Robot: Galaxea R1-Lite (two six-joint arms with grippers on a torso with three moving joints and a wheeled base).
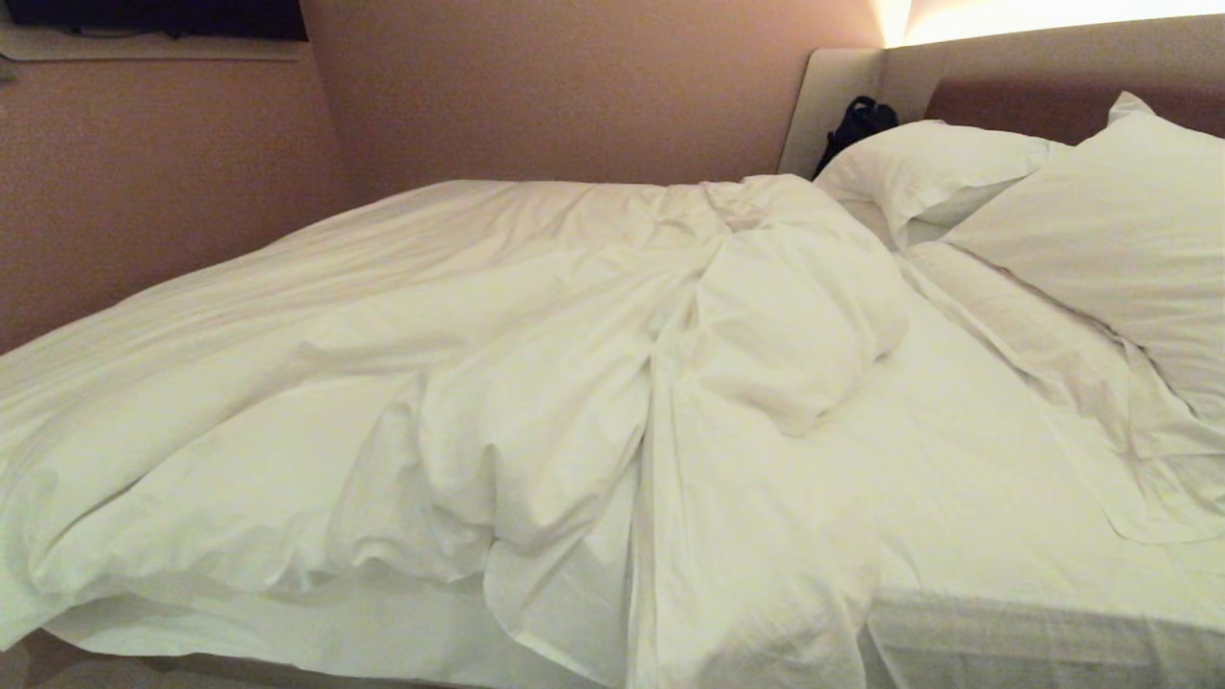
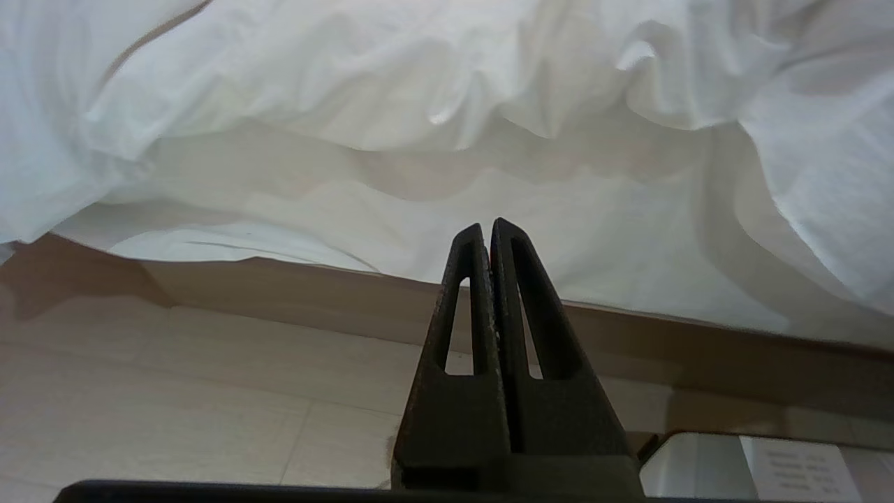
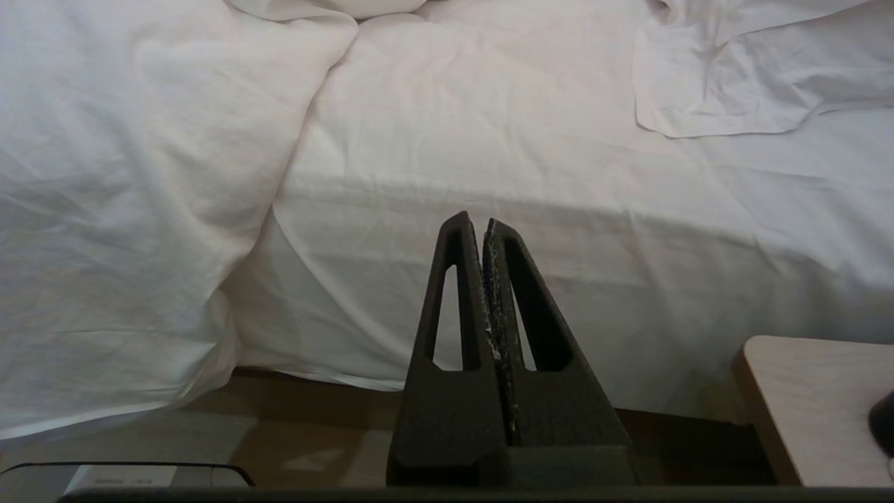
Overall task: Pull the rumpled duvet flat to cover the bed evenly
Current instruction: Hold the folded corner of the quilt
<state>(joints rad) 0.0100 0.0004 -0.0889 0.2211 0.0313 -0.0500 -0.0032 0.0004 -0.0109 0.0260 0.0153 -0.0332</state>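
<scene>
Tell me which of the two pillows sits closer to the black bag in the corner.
The smaller-looking pillow, farther from the camera: it lies right beside the black bag. The other pillow sits nearer, at the picture's right edge.

Legible text: none. One item bears print: a white label point(image 2: 796, 467) on a glossy surface at the lower right of the left wrist view, carrying several faint grey lines too small to read. A similar pale label point(image 3: 119, 476) at the lower left of the right wrist view shows no readable characters.
</scene>
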